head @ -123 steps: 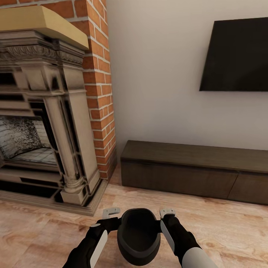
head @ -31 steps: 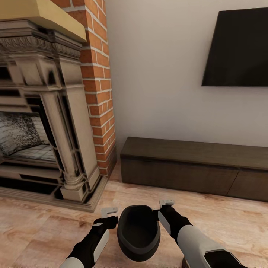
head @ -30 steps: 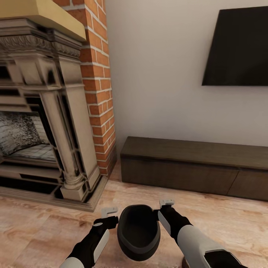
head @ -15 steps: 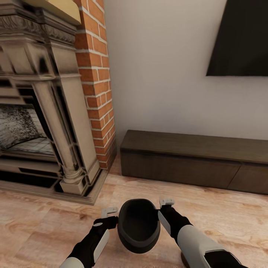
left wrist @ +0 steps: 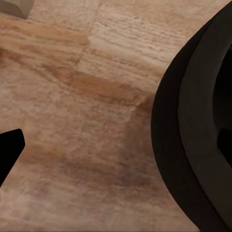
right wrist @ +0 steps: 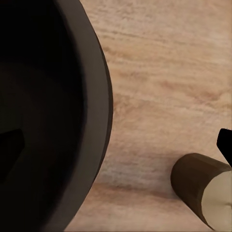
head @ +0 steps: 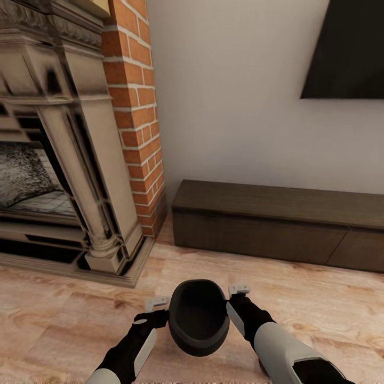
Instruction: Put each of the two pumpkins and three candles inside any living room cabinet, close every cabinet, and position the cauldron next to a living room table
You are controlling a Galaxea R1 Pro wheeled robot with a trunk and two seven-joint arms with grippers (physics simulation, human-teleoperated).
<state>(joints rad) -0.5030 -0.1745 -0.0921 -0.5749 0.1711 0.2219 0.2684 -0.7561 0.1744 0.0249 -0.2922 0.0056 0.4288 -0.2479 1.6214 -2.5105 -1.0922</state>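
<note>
Plain off-white wall [head: 234,96] fills the back. One flat black matte TV panel [head: 346,50] is mounted at upper right, cut off by the frame.
One fireplace [head: 58,160] at left: ornate beige carved stone surround with a fluted column, speckled grey firebox. Beside it is one red brick pillar [head: 136,106] with pale mortar lines.
One cabinet [head: 277,226] sits along the wall base: long, low, dark-brown wood, flat handle-less fronts, all flush shut. Its left end is just beside the brick pillar.
Floor [head: 64,325] is light wood plank with visible grain.
One cauldron [head: 198,317]: black, matte, round-bellied, wide smooth rim, mouth facing the camera, inside looks empty. It stands on the floor between the two arms, in front of the cabinet's left end and well short of it. Nothing stands between it and the cabinet.
Left gripper [head: 158,304]: black forearm, black fingers spread, set against the cauldron's left wall. In the left wrist view the cauldron rim [left wrist: 193,130] curves just past a dark finger [left wrist: 8,147].
Right gripper [head: 239,290]: same build, spread, against the right wall. Cannot tell whether either one pinches the rim.
In the right wrist view, one short dark cylinder with a pale end [right wrist: 203,191] sits over the floor near the cauldron wall [right wrist: 53,111]. Can't tell what it is.
</note>
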